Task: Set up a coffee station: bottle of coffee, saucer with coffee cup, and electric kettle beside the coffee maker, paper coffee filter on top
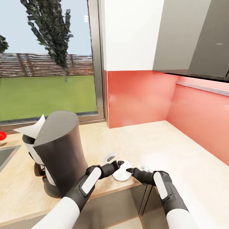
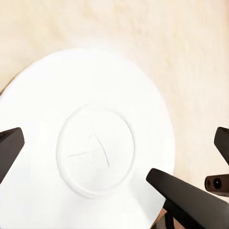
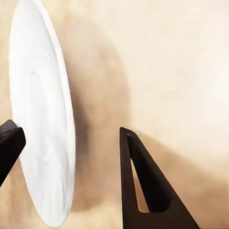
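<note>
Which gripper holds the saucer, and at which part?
Neither visibly grips it. The saucer is tilted above the kitchen countertop; the left gripper and right gripper stand open at its rim.

The saucer (image 1: 122,171) is tilted above the kitchen countertop's (image 1: 178,149) front edge, right of the coffee maker (image 1: 58,156), which has the paper coffee filter (image 1: 35,127) on top.

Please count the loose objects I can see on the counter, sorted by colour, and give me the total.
White: 2, the saucer and the paper filter on top of the machine
Dark grey: 1, the coffee maker
Red: 1, a small round object at the left edge, too cut off to identify
Total: 4
</note>
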